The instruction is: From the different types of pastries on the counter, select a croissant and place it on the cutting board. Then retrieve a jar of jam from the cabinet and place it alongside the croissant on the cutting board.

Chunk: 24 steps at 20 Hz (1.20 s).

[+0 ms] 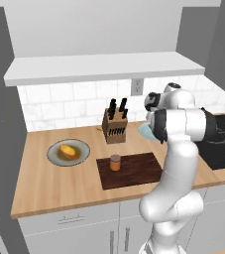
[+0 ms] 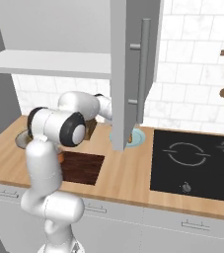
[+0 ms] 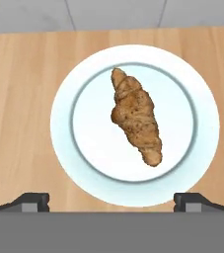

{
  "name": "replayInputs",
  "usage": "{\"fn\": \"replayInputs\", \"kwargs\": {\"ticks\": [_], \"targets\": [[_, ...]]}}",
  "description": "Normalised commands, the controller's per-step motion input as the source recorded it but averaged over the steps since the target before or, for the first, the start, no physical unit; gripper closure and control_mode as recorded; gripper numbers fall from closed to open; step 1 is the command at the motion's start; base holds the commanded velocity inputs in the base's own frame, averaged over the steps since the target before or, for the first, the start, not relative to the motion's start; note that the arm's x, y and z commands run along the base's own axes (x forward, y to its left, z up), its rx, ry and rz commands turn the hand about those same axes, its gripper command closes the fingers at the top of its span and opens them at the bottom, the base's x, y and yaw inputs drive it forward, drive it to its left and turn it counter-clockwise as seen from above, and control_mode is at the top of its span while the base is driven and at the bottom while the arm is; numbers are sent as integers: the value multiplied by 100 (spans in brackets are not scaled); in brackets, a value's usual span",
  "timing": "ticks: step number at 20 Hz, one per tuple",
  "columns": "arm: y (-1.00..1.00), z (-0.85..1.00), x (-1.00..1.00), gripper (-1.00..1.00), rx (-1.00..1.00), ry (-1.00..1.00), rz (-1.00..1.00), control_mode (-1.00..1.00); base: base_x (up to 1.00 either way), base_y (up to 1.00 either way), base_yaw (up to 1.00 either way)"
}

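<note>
The croissant (image 3: 135, 116) is seen directly below the gripper (image 3: 112, 201), its long axis slanted diagonally across the pale plate (image 3: 202, 123). The fingers are spread wide, nothing held; wrist rotation is likely needed.

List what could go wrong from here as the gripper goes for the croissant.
1. The croissant lies diagonally on the pale blue plate, across the open gripper; fingers closing on its tapered ends might slip.
2. The plate could slide on the counter if pushed.
3. The jar of jam already stands on the cutting board; a careless placement might topple it.
</note>
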Motion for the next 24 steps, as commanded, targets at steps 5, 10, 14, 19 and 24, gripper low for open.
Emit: {"fn": "replayInputs", "kwargs": {"ticks": [5,10,14,19,24], "targets": [[-4,-56,23,-100,-5,12,0,-100,0,0,0],[-8,-14,25,-100,-5,-3,0,-100,0,0,0],[-19,0,24,-100,0,-2,0,-100,0,0,0],[-28,-5,39,-100,0,0,0,-100,0,0,0],[-4,-1,39,-100,4,6,8,-100,0,0,0]]}}
